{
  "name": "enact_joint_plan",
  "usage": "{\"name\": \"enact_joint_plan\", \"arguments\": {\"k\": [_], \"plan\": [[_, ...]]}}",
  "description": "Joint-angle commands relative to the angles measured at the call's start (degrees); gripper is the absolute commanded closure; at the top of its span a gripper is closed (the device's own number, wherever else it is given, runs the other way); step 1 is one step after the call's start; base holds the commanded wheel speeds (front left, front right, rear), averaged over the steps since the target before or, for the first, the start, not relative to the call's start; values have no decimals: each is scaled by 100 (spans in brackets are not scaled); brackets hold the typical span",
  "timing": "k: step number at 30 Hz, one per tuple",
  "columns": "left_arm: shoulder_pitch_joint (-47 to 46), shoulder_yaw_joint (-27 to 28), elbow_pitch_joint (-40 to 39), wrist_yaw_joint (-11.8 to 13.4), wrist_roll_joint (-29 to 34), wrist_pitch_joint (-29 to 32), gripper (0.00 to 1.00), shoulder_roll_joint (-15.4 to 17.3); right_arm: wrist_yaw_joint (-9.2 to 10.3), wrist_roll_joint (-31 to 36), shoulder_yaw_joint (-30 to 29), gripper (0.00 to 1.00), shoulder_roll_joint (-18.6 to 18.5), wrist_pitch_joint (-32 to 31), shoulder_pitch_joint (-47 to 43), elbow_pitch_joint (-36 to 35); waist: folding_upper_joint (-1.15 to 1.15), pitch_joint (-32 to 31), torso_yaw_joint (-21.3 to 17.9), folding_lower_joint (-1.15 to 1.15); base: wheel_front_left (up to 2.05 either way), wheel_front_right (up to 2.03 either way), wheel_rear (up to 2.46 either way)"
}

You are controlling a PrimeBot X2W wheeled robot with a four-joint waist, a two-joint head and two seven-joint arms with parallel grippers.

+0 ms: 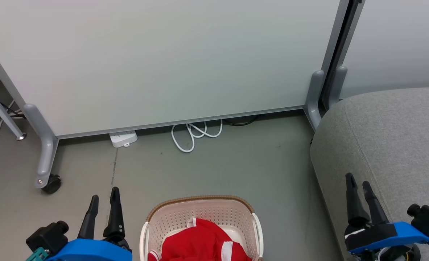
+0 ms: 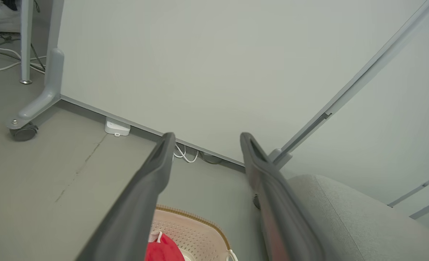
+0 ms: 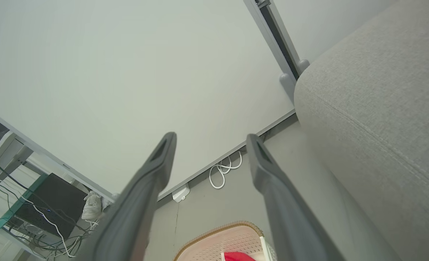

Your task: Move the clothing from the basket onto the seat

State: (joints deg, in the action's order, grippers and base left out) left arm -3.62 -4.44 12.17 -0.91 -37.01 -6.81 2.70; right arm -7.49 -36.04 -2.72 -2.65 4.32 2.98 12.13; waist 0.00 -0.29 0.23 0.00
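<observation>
The cream basket (image 1: 199, 203) with a brown rim stands on the floor at the bottom centre of the head view, and red clothing (image 1: 199, 241) with white trim lies inside it. The grey seat (image 1: 392, 137) rises at the right. My left gripper (image 1: 104, 195) hangs open to the left of the basket, holding nothing. My right gripper (image 1: 358, 181) is open over the seat's front edge, also empty. In the left wrist view the basket (image 2: 196, 228), clothing (image 2: 163, 250) and seat (image 2: 345, 217) lie beyond my left gripper (image 2: 207, 139). The right wrist view has my right gripper (image 3: 210, 139) open over the seat's edge, with the basket to its left.
A pale partition panel (image 1: 156, 61) on castor feet (image 1: 51, 184) closes off the back. A white power strip (image 1: 123, 138) and a looped white cable (image 1: 196, 134) lie at its base. Bare grey floor (image 1: 236, 166) lies between basket and panel. A table leg (image 1: 4, 116) stands at far left.
</observation>
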Motion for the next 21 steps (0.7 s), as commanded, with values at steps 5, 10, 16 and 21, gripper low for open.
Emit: {"name": "enact_joint_plan", "arguments": {"k": [5,10,16,21], "plan": [[-108,-87,-50,29,480,-131,0,58,0,487,29,0,-23,87,-22,-133,0,-7,3,0,0,0,0],[-114,-135,-55,57,791,-208,0,64,0,792,38,0,-24,119,-29,-161,0,-9,4,0,0,0,0],[-116,-190,-55,74,1125,-296,0,66,0,1158,55,0,-25,173,-55,-187,0,-10,6,0,0,0,0],[-117,-226,-55,85,1386,-362,0,68,0,1437,71,0,-26,225,-74,-214,0,-15,12,0,0,0,0]]}}
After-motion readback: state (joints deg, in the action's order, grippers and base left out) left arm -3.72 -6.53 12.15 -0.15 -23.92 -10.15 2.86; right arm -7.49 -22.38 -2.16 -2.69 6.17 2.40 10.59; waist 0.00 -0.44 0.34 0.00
